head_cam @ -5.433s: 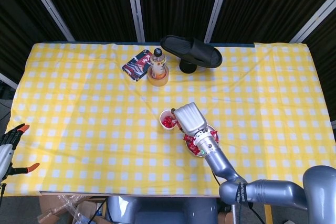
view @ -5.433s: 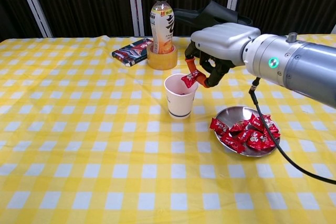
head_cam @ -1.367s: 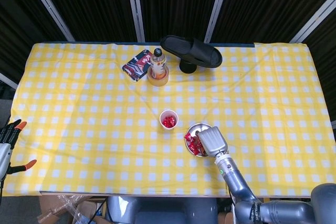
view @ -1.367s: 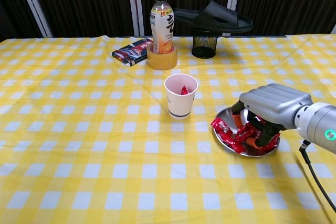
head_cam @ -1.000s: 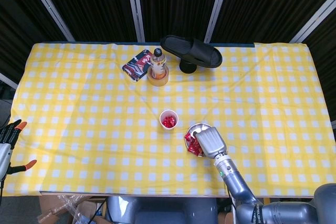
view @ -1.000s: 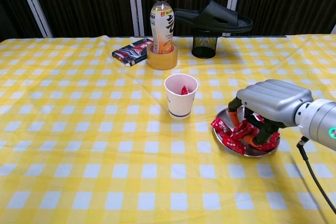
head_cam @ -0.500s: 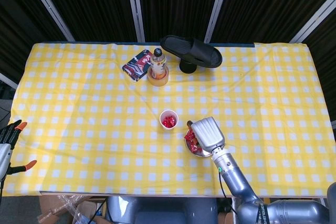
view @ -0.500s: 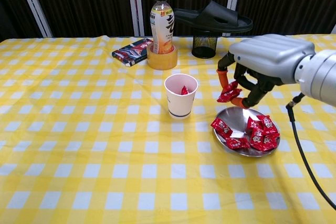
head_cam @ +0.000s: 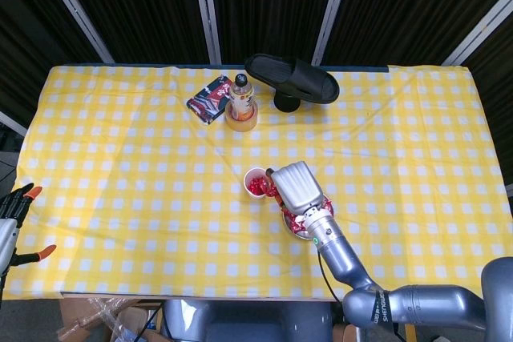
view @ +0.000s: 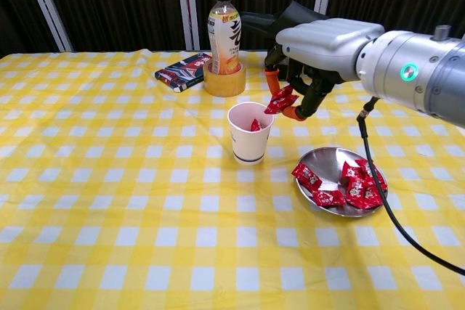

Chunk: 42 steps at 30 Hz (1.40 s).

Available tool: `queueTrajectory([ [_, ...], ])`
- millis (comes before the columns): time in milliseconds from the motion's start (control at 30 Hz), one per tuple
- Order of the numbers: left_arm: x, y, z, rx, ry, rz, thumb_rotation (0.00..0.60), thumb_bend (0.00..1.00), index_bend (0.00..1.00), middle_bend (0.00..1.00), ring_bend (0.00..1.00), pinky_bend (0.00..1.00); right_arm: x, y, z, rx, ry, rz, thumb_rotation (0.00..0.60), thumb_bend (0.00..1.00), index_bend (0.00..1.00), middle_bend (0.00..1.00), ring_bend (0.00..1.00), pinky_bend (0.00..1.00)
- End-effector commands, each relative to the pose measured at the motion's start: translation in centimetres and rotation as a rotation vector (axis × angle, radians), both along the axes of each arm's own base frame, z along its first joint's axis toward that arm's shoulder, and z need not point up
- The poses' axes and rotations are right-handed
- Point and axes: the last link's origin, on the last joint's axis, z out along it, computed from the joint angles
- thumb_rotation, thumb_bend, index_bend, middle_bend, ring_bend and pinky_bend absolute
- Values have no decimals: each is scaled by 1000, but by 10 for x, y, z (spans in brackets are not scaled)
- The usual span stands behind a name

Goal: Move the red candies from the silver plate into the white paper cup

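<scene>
Fingertips (view: 293, 112) of the right hand (view: 320, 49) pinch 2 red candies (view: 280, 100), held in the air just beside and above the right rim of the white paper cup (view: 250, 133). More red candy shows inside the cup. To the cup's right, apart from it, the silver plate (view: 328, 162) holds a cluster of red candies (view: 347, 186). The left hand (head_cam: 11, 218) sits off the table's left edge with fingers spread and nothing in them. Farther back stand a drink bottle (view: 225, 22) inside a tape roll (view: 224, 80), a dark packet (view: 184, 71) and a black slipper (head_cam: 291, 78) atop a mesh cup (head_cam: 284, 102).
</scene>
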Motion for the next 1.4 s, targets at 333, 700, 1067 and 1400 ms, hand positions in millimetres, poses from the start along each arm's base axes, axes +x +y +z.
queueTrajectory([
  [333, -1, 0, 1, -5, -12, 8, 600, 32, 0, 0, 0, 0, 11, -13, -22, 24, 5, -7, 600, 476, 553, 818, 925, 980],
  [700, -1, 0, 1, -12, -14, 10, 600, 32, 0, 0, 0, 0, 17, -15, -37, 41, -1, 4, 600, 475, 553, 818, 925, 980],
  [1067, -1, 0, 2, -14, -23, 15, 600, 32, 0, 0, 0, 0, 20, -20, -45, 31, 1, 10, 600, 476, 553, 817, 925, 980],
  [1400, -1, 0, 2, -16, -28, 16, 600, 32, 0, 0, 0, 0, 20, -21, -46, 23, -2, 11, 600, 470, 476, 817, 925, 980],
])
